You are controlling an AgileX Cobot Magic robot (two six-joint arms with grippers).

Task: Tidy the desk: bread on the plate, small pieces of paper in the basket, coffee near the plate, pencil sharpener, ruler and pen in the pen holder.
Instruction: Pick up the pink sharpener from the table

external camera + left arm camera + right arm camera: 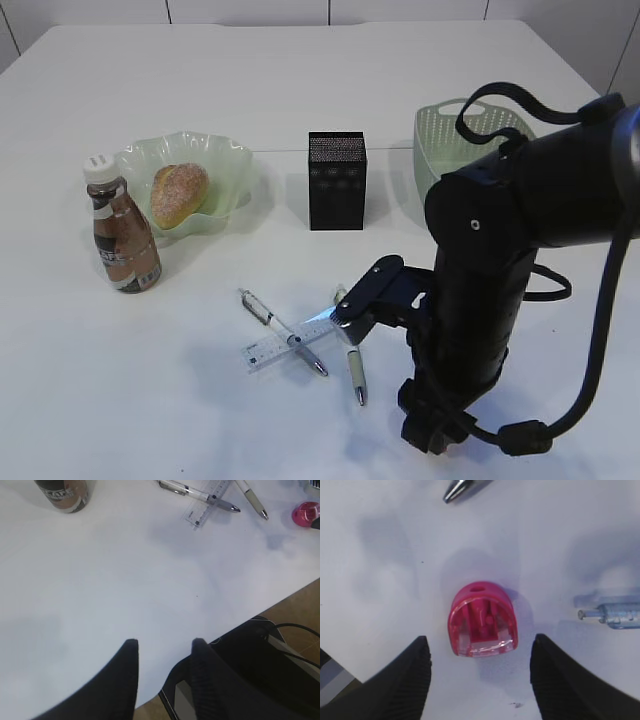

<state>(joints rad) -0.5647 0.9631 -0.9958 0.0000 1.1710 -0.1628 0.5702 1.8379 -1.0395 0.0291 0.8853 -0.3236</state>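
Right tool [479, 672] agape, pencil sharpener [482, 620] hole pointing away

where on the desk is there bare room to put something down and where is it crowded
Free: the front left of the desk, below the coffee and left of the ruler; also the far side behind the plate and pen holder. Crowded: the front middle, where pens cross the ruler beside the right arm.
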